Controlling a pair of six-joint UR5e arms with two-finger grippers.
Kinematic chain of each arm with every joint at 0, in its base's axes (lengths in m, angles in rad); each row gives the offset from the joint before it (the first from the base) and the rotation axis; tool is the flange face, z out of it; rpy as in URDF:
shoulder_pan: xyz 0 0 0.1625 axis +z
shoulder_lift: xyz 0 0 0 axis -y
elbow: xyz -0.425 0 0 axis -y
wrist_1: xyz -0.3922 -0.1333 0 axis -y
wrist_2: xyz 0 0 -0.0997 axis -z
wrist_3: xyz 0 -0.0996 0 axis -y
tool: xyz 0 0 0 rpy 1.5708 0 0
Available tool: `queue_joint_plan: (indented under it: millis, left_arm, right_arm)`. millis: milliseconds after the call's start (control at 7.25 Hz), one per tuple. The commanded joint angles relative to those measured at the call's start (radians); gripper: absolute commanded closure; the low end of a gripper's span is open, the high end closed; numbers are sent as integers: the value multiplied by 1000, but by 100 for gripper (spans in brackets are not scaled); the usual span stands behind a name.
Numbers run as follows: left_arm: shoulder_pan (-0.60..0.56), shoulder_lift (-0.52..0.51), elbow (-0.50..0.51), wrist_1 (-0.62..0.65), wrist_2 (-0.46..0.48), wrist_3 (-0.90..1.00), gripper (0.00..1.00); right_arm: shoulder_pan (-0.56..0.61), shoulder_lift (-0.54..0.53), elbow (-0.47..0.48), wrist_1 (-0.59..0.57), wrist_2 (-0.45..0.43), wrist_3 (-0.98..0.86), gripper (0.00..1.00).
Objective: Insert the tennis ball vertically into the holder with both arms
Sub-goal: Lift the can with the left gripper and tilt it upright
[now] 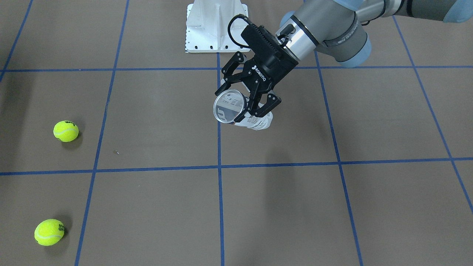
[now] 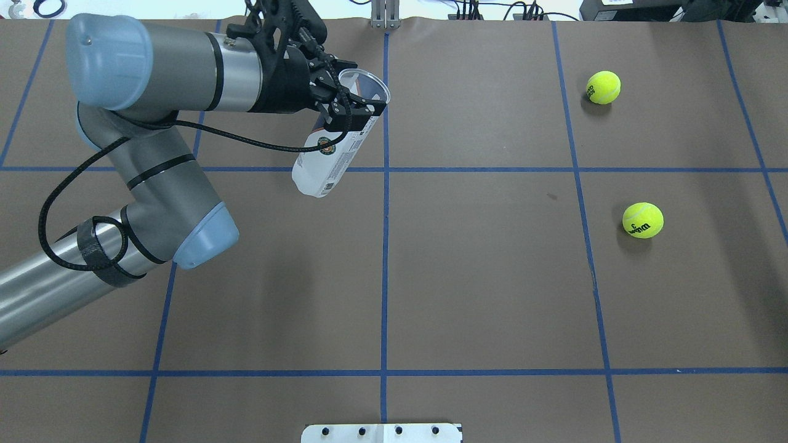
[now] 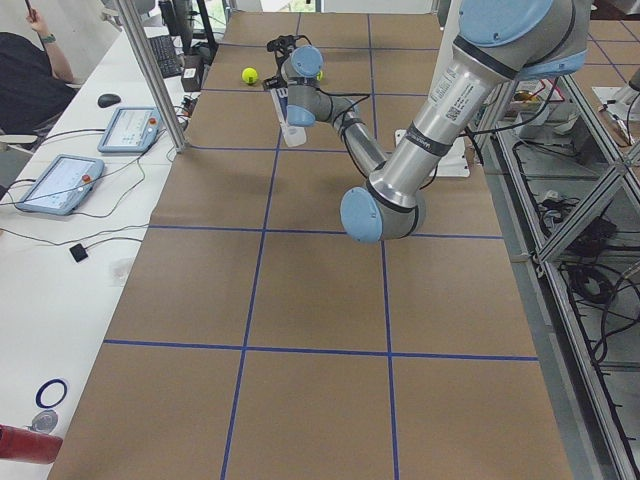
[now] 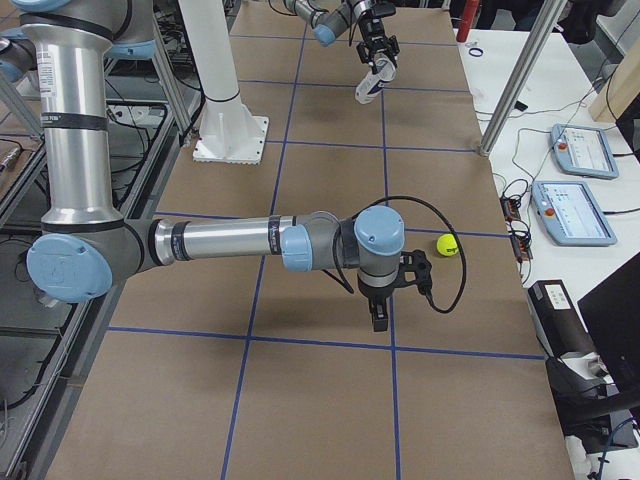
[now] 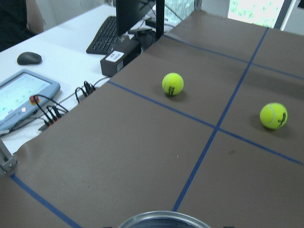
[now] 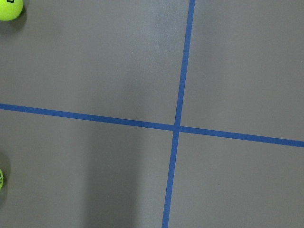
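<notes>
One clear holder hangs tilted over the table in your front view, with the left gripper pinching it below the plastic rim. Overhead, its white label shows. In the right-side view the right gripper holds its jaws open.

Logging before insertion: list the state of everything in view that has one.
holder: lifted off the table, tilted, mouth open, empty.
left gripper: shut on the holder near its rim.
right gripper: open.
far tennis ball: loose on the table.
near tennis ball: loose on the table.
</notes>
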Motion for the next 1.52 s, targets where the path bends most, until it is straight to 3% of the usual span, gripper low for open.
queue_joint_plan:
  millis: [0,414,552,1379]
  left_arm:
    - [2,26,66,-295,40,-63,35]
    - [83,58,286,-764,251,-65,35]
    - [121,53,308,-828,302,-58,38]
    - [143,95,332,-837,313,-49,38]
  right_arm:
    - [0,0,0,0,0,0,1]
    - [0,2,1,0,0,1,1]
    - [0,2,1,0,0,1,1]
    - [0,0,1,2,0,0,1]
